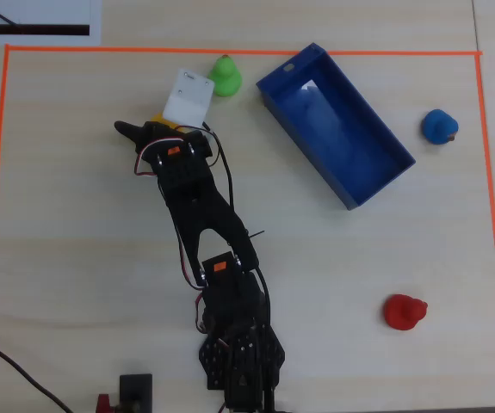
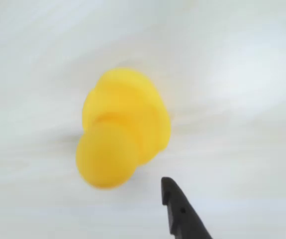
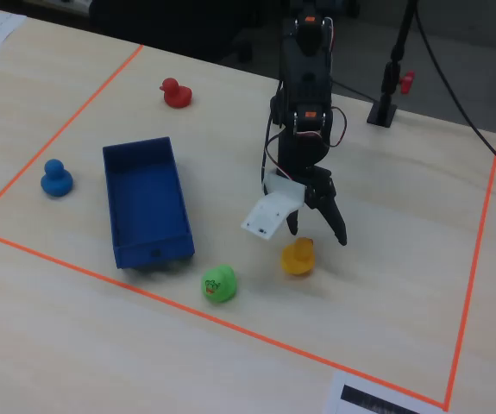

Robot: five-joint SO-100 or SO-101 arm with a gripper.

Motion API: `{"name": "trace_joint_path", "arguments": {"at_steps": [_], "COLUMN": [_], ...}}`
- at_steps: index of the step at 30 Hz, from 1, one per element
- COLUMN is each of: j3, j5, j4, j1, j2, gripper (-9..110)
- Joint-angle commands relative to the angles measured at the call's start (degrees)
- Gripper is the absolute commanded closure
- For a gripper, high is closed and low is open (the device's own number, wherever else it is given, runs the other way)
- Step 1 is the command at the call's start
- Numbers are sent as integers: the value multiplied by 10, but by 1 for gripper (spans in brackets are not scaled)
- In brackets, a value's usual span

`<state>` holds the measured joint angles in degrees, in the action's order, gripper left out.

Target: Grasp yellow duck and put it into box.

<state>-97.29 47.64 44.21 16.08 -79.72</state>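
The yellow duck sits on the table just below my gripper, which hangs over it with its jaws spread apart and empty. In the overhead view only a sliver of the duck shows beside the white wrist camera housing, and one black finger sticks out to its left. In the wrist view the duck fills the middle and one black finger shows at the lower right, not touching it. The dark-blue box stands open and empty.
A green duck sits close to the yellow one, between it and the box. A blue duck and a red duck lie farther off. Orange tape frames the work area.
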Motion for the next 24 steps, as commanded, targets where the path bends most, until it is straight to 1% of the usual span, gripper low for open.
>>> {"name": "trace_joint_path", "arguments": {"at_steps": [1,6,9,11,14,16,18,20,22,24], "j3": [37,37,36,36,42,45,47,47,45,40], "j5": [14,37,43,43,43,38,27,21,19,19], "j4": [-15,-39,-59,-64,-74,-86,-94,-95,-95,-94], "j1": [-13,-26,-33,-34,-35,-36,-38,-38,-40,-45], "j2": [4,25,40,48,62,69,72,73,71,67], "gripper": [53,53,55,61,65,74,87,96,101,101]}}
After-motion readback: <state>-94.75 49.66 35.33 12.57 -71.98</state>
